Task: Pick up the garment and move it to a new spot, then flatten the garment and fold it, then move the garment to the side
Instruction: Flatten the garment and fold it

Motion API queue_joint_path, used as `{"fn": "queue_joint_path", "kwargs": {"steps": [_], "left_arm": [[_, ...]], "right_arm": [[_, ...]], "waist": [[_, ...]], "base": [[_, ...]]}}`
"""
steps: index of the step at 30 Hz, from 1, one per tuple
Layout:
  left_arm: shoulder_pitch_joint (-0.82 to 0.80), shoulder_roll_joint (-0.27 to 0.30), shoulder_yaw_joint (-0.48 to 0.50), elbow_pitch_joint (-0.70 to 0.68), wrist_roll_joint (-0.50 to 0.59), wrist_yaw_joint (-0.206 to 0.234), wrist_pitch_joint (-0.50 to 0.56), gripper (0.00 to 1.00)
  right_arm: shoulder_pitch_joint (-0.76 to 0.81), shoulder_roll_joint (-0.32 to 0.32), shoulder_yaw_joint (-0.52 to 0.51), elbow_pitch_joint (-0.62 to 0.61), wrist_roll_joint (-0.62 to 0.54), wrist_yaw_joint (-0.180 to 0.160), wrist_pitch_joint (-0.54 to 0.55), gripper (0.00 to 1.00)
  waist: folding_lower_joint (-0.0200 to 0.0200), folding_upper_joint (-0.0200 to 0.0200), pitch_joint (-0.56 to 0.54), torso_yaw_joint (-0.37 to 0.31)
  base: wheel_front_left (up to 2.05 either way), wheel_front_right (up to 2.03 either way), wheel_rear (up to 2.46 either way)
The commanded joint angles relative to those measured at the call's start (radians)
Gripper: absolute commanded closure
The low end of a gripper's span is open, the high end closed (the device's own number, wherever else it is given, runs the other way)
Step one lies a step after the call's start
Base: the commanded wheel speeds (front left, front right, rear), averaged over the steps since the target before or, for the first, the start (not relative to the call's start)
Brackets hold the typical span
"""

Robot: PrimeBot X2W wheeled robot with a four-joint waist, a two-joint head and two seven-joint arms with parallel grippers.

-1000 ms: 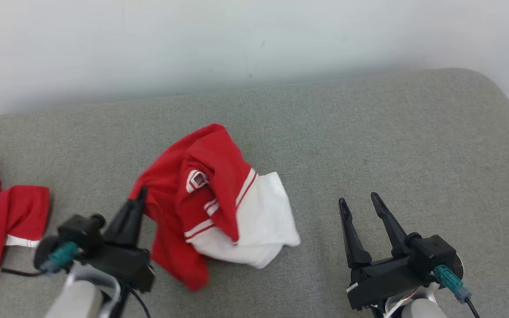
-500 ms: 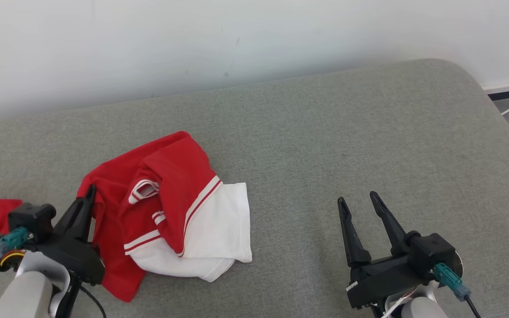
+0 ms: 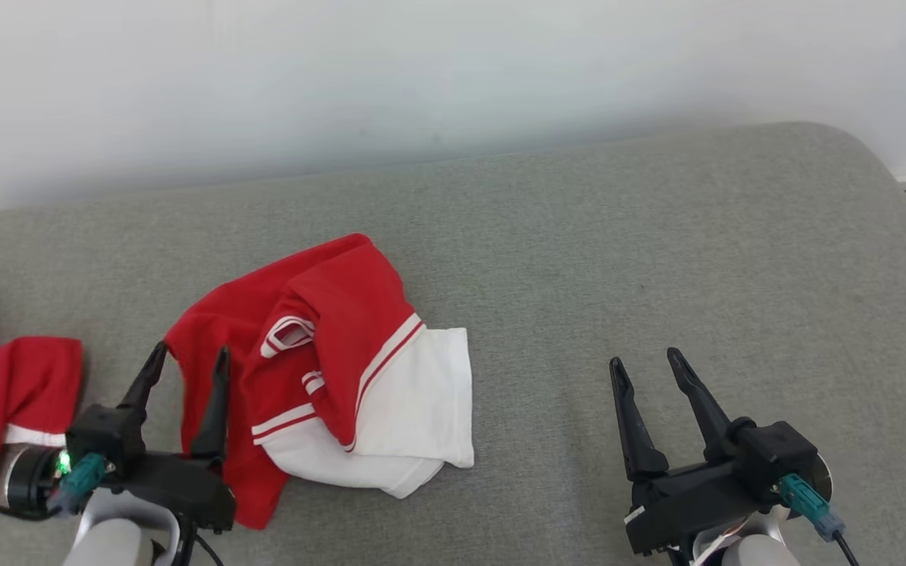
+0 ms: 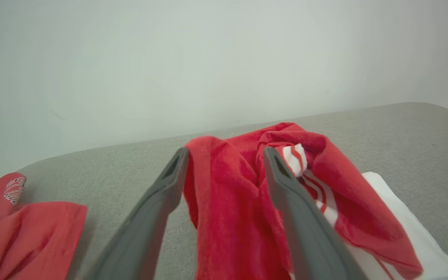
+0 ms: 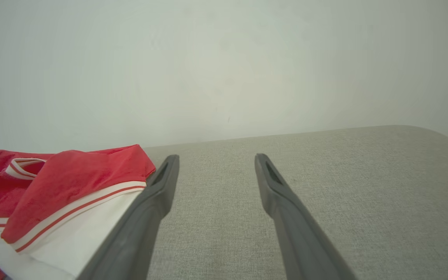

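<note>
- The red-and-white garment (image 3: 327, 354) lies crumpled on the grey cushion (image 3: 657, 236), left of centre, with its red part folded over the white.
- The left gripper (image 3: 189, 360) has its fingers spread wide at the garment's red left edge. Red cloth sits loose between them.
- The right gripper (image 3: 644, 359) is wide apart and empty, well to the garment's right.
- A second red garment (image 3: 20, 377) lies at the cushion's far left.

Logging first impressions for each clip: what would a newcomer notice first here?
A crumpled red-and-white garment lies left of centre on the grey cushion. The left end effector stands open at its left edge; the right end effector is open over bare cushion. Another red cloth lies at far left.
</note>
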Motion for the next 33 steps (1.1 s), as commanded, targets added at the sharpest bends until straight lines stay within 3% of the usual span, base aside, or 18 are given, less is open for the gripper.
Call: {"fn": "queue_joint_path", "kwargs": {"steps": [1,17,29,33], "left_arm": [[0.039,-0.004,0.009,-0.037,0.016,0.022,-0.006,0.0],[0.305,-0.072,0.134,-0.348,0.079,0.115,-0.005,0.0],[0.382,-0.139,0.214,-0.376,0.12,0.071,-0.006,0.0],[0.373,-0.161,0.237,-0.371,0.135,0.046,-0.006,0.0]], "right_arm": [[0.013,-0.009,0.002,0.002,0.001,0.001,-0.003,0.0],[0.012,-0.02,0.054,0.052,0.024,0.001,-0.003,0.0],[-0.027,-0.024,0.161,0.165,0.072,0.001,-0.003,0.0],[-0.082,-0.026,0.265,0.205,0.085,0.001,-0.003,0.0]], "waist": [[0.0,0.0,-0.005,0.026],[0.0,0.0,-0.04,0.084],[0.0,0.0,-0.044,0.119],[0.0,0.0,-0.034,0.133]], "base": [[0.0,0.0,0.0],[0.0,0.0,0.0],[0.0,0.0,0.0],[0.0,0.0,0.0]]}}
